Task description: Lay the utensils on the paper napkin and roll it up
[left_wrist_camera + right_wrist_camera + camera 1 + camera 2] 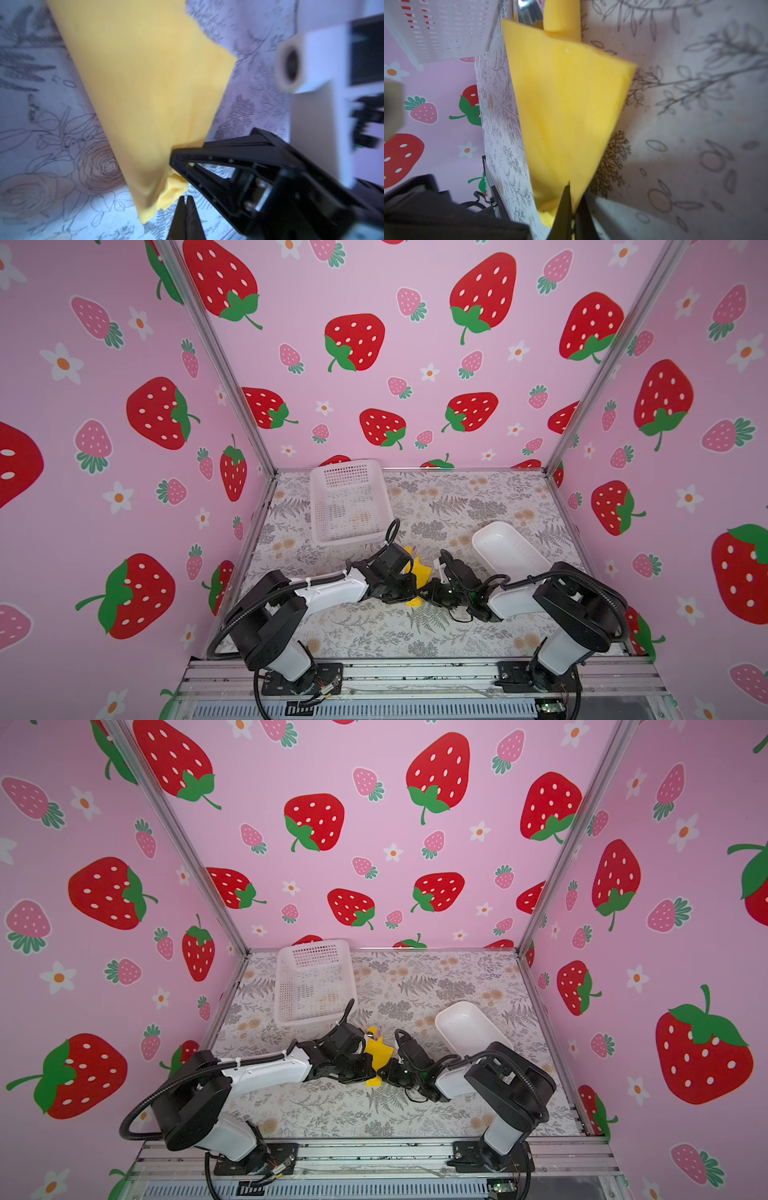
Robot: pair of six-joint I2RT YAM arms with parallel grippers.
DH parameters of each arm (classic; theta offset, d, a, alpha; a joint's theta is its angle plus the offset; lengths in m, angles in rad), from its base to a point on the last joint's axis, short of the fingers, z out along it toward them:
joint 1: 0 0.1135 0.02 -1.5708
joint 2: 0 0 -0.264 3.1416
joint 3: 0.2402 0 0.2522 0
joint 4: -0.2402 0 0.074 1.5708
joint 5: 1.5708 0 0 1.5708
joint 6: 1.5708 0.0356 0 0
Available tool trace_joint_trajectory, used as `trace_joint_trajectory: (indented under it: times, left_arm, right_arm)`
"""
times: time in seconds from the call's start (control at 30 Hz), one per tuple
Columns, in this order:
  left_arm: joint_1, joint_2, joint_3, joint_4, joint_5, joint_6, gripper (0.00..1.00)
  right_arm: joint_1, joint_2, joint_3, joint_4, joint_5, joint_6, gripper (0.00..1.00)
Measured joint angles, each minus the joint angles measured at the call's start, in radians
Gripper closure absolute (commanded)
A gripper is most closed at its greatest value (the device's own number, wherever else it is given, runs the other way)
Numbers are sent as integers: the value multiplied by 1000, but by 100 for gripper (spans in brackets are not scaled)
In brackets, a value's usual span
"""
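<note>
The yellow paper napkin (422, 572) (380, 1052) lies folded over into a loose wedge at the table's middle, between both wrists. In the right wrist view my right gripper (571, 197) is shut on a lower edge of the napkin (566, 104). A bit of silver metal from the utensils (527, 12) sticks out at the napkin's far end; the rest is hidden inside. In the left wrist view my left gripper (185, 200) is shut with nothing between its fingers, just beside the napkin (145, 83). The right gripper (175, 163) pinches the napkin's corner there.
A white mesh basket (349, 502) (313, 977) stands at the back left of the flower-print table. A white oblong tray (507, 547) (469, 1025) sits at the right, close behind the right arm. Pink strawberry walls close in three sides.
</note>
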Motion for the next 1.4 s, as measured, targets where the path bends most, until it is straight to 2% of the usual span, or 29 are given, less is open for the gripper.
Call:
trace_joint_trajectory:
  times: [0.13,0.33,0.67,1.0,1.17,1.27,1.4]
  left_arm:
    - [25,-55,0,-6,-16,7,100]
    - [80,14,3,-6,-1,23,100]
    - [82,114,7,23,53,22,100]
    - [82,109,-17,44,68,22,100]
    - [81,-8,-17,-20,35,20,99]
    - [79,-184,-25,-64,-49,16,85]
    - [101,-391,-25,-117,-137,13,81]
  right_arm:
    - [0,0,0,0,0,0,96]
    - [0,0,-1,0,0,0,96]
    - [0,0,-1,0,0,0,96]
    - [0,0,-1,1,0,0,97]
    - [0,0,-2,1,-2,0,97]
    - [0,0,-2,2,-13,-6,97]
    - [-4,-1,-4,3,-34,-26,99]
